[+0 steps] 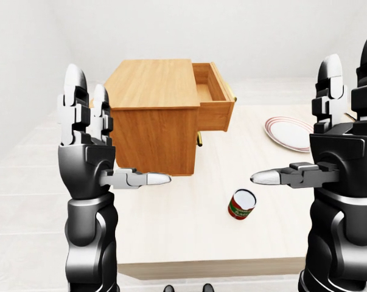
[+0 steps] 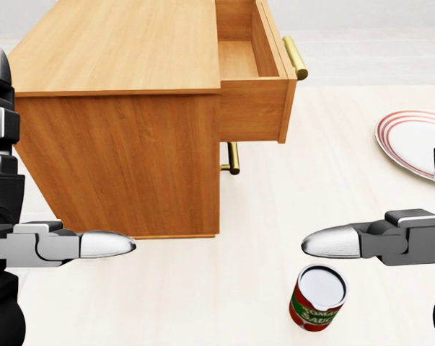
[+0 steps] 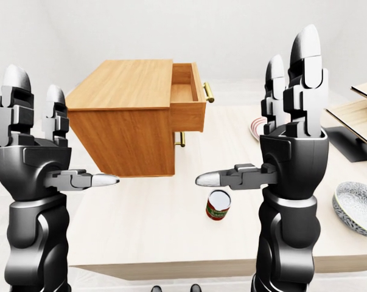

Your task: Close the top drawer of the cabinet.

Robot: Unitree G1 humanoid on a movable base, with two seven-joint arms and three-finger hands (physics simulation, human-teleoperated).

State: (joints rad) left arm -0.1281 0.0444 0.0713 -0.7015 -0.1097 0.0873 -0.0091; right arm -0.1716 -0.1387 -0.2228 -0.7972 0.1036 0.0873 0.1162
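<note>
Cabinet (image 2: 116,122) is sitting on the pale surface (image 2: 275,238), upper left of head view. Top drawer (image 2: 257,79) is standing pulled out toward view right, inside looking bare, brass handle (image 2: 296,58) on its face. Lower drawer handle (image 2: 234,157) is showing below it; that drawer appears shut.

Left hand (image 1: 89,131) is hovering spread, fingers up, thumb pointing inward, holding nothing. Right hand (image 3: 293,103) is doing the same: wide, empty, clear of everything. Neither is touching cabinet or drawer.

Other items: tomato sauce can (image 2: 317,297) is standing upright under the right thumb in head view, apart from cabinet; striped plate (image 2: 412,140) is lying at right edge; grey bowl (image 3: 356,207) is showing far right in right-eye view.

Judgement: approach phase, push not begun. Right hand is looking like the better choice, since drawer face is pointing right. Suggest bringing palm flat onto drawer front near handle, pushing straight along slide axis toward view left; off-axis push may skew drawer or shift cabinet. Keep forearm above can so it isn't getting knocked.
</note>
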